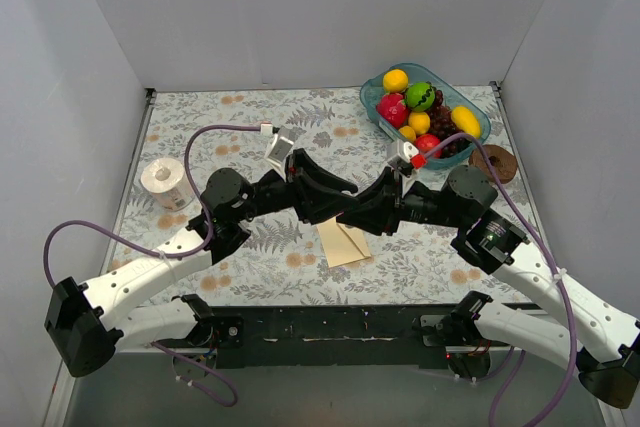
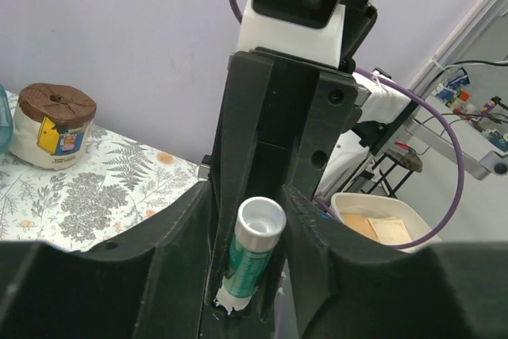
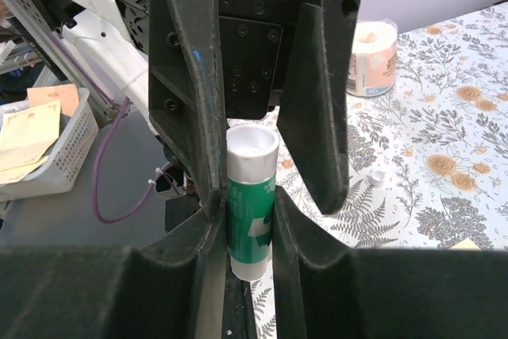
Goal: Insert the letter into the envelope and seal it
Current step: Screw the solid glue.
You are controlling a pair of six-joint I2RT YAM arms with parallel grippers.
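Observation:
A green glue stick [image 3: 250,224] with white ends, its cap off, stands clamped between the fingers of my right gripper [image 3: 246,210], which is shut on it. My left gripper [image 2: 248,204] faces it from the other side. Its fingers [image 3: 317,109] straddle the stick's open upper end, one against it and the other with a gap. In the top view the two grippers, left [image 1: 348,190] and right [image 1: 360,215], meet above the pale cream envelope [image 1: 340,243] lying flat on the table. The letter does not show as a separate sheet. One envelope corner [image 3: 468,244] peeks into the right wrist view.
A small white cap [image 3: 379,178] lies on the patterned cloth. A blue bowl [image 1: 475,132] of fruit and a brown-topped round thing [image 1: 493,162] stand at the back right, and a paper roll [image 1: 165,182] at the left. Baskets of paper [image 3: 63,152] sit off the table.

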